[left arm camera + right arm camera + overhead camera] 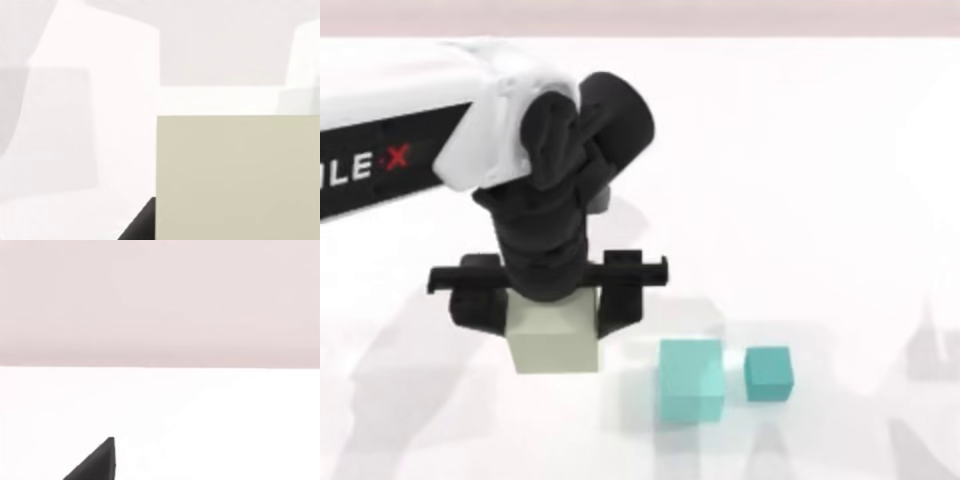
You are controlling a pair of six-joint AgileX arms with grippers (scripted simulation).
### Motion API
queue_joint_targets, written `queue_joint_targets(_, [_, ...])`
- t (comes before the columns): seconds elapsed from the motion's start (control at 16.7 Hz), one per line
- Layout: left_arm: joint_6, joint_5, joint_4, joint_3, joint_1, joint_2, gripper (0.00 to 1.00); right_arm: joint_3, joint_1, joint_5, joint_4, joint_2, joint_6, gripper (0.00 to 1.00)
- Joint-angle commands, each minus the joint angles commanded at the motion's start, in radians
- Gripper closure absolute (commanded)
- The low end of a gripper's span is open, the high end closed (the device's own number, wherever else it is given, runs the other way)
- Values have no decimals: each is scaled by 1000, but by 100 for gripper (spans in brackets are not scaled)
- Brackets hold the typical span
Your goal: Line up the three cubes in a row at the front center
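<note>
Near the front centre of the white worktop (840, 200), the left gripper (553, 308) stands over the large beige-green cube (556, 345), with two blue-green cubes in a row to its right.

Seen from above, the left arm reaches in from the top view's left, and its black fingers (620, 305) sit on either side of the beige-green cube, against its sides. The wrist hides the cube's rear part. Just beside that cube, apart from it, sits the medium cyan cube (691, 378), then the small teal cube (767, 372) close by. From the left wrist, the beige-green cube (237, 177) fills one corner and runs off the edge. The right arm is out of the top view; its wrist view shows only a dark finger tip (95, 462), so whether they are spread I cannot tell.
</note>
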Motion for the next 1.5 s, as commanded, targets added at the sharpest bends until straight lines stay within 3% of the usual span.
queue_joint_targets(0.48, [0,0,255,-170,-2,80,100,0,0,0,0,0,0,0])
queue_joint_targets(0.78, [-1,0,267,-180,-3,87,100,0,0,0,0,0,0,0])
queue_joint_targets(1.5, [-1,0,267,-180,-3,87,10,0,0,0,0,0,0,0])
